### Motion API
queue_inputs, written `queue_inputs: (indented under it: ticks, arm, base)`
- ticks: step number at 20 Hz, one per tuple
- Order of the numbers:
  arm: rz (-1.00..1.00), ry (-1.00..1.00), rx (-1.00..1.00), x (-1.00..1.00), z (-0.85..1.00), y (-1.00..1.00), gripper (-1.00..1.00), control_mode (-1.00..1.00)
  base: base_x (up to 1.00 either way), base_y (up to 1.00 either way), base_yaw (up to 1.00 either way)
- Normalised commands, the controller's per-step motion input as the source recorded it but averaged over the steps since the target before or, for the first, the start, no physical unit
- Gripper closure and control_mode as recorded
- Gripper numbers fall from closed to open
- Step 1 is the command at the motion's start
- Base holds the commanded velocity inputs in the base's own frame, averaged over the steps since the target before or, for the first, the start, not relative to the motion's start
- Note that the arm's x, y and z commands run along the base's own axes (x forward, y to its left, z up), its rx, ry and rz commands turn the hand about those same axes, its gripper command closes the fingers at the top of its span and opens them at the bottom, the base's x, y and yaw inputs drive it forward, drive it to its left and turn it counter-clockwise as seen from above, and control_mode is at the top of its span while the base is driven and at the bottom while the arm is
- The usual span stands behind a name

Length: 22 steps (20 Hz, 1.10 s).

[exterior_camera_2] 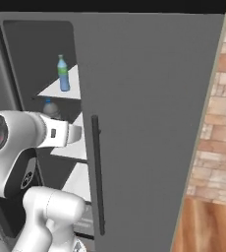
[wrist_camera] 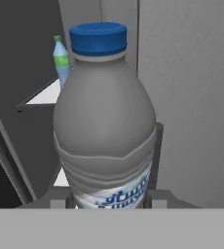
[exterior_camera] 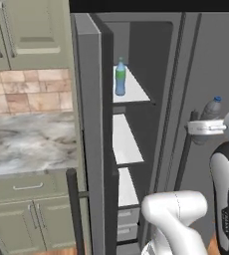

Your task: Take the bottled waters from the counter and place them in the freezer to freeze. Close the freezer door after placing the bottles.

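- The blue bottle (exterior_camera: 120,77) is already stood near the front edge of the freezer's top shelf (exterior_camera: 136,92).
- The grey bottle (wrist_camera: 104,121) is pinched in the gripper (wrist_camera: 109,200), outside the freezer.
- Placing it and closing the freezer door (exterior_camera: 90,139) are left.

The tall grey freezer door (exterior_camera: 89,134) stood swung wide, leaving the narrow freezer compartment (exterior_camera: 136,124) open from the front. On the top white shelf (exterior_camera: 131,89) the clear blue plastic bottle with the green cap (exterior_camera: 120,77) stood upright toward the left, with bare shelf beside it on the right. The white shelves lower down (exterior_camera: 126,142) lay bare. The plain grey fridge door (exterior_camera_2: 144,128) with its dark bar handle (exterior_camera_2: 98,174) walled off the right side. The end effector (wrist_camera: 111,202) carried a smoky grey bottle with a blue cap (wrist_camera: 105,121), upright, just before that opening.
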Motion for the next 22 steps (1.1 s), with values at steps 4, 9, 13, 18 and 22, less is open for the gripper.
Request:
queue_inputs:
  ticks: [4,9,13,18,22]
  arm:
    - [0.0,0.0,0.0,0.0,0.0,0.0,1.0,1.0]
    - [0.0,0.0,0.0,0.0,0.0,0.0,1.0,1.0]
    - [0.0,0.0,0.0,0.0,0.0,0.0,1.0,1.0]
    - [0.0,0.0,0.0,0.0,0.0,0.0,1.0,1.0]
    - [0.0,0.0,0.0,0.0,0.0,0.0,1.0,1.0]
  base:
    - [0.31,0.13,0.03]
    - [-0.03,0.26,0.03]
    - [-0.37,0.0,0.16]
    - [-0.02,0.0,0.22]
    - [-0.02,0.01,0.29]
